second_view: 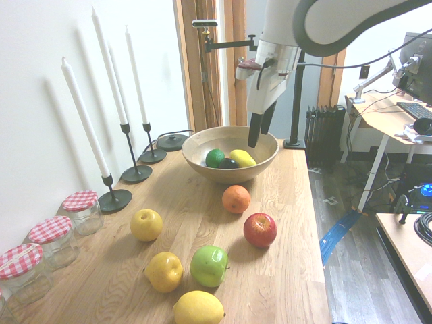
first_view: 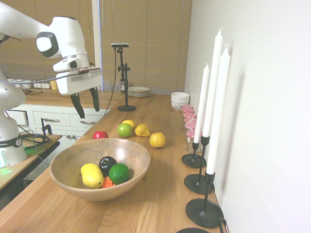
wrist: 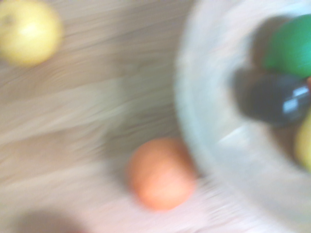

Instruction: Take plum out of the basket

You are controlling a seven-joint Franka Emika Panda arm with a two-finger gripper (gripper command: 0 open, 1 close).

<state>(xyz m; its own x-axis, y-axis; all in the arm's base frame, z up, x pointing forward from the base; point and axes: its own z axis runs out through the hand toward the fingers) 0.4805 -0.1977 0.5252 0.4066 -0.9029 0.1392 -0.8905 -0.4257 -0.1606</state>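
**Worktop fruit and basket, fingers empty above**

While the arm hangs above the worktop point(first_view: 160, 194), its gripper point(first_view: 85, 103) points down with the fingers point(first_view: 77, 105) spread wide and nothing between them. In the first exterior view it stands high over the worktop, beyond the basket point(first_view: 68, 182) on the side away from the camera; in the second it hangs in front of the basket's far rim.

Basket contents:
- Plum point(first_view: 107, 165), dark and glossy, lying in the basket between the lemon point(first_view: 92, 175) and the lime point(first_view: 119, 173), touching both as far as the view shows.
- Small orange-red piece point(first_view: 108, 183) just in front of the plum, too small to name.
- In the second exterior view the plum point(second_view: 228, 163) shows low between the lime point(second_view: 214, 158) and the lemon point(second_view: 242, 158).
- Wrist view, blurred: plum point(wrist: 274, 99) beside the lime point(wrist: 289, 46) inside the basket wall point(wrist: 214, 145).

Loose on the worktop:
- Orange point(second_view: 236, 198), just beside the basket but apart from it; in the wrist view point(wrist: 162, 174) it lies close to the rim.
- Red apple point(second_view: 260, 229) near the orange.
- Green apple point(second_view: 209, 265), with three yellow fruits around it point(second_view: 146, 224), point(second_view: 164, 271), point(second_view: 198, 308).

Along the wall:
- Three white candles point(first_view: 214, 92) in black holders point(first_view: 204, 212).
- Jars with red checked lids point(second_view: 81, 202).
- White bowls point(first_view: 180, 99) and a stack of plates point(first_view: 139, 91) at the far end.
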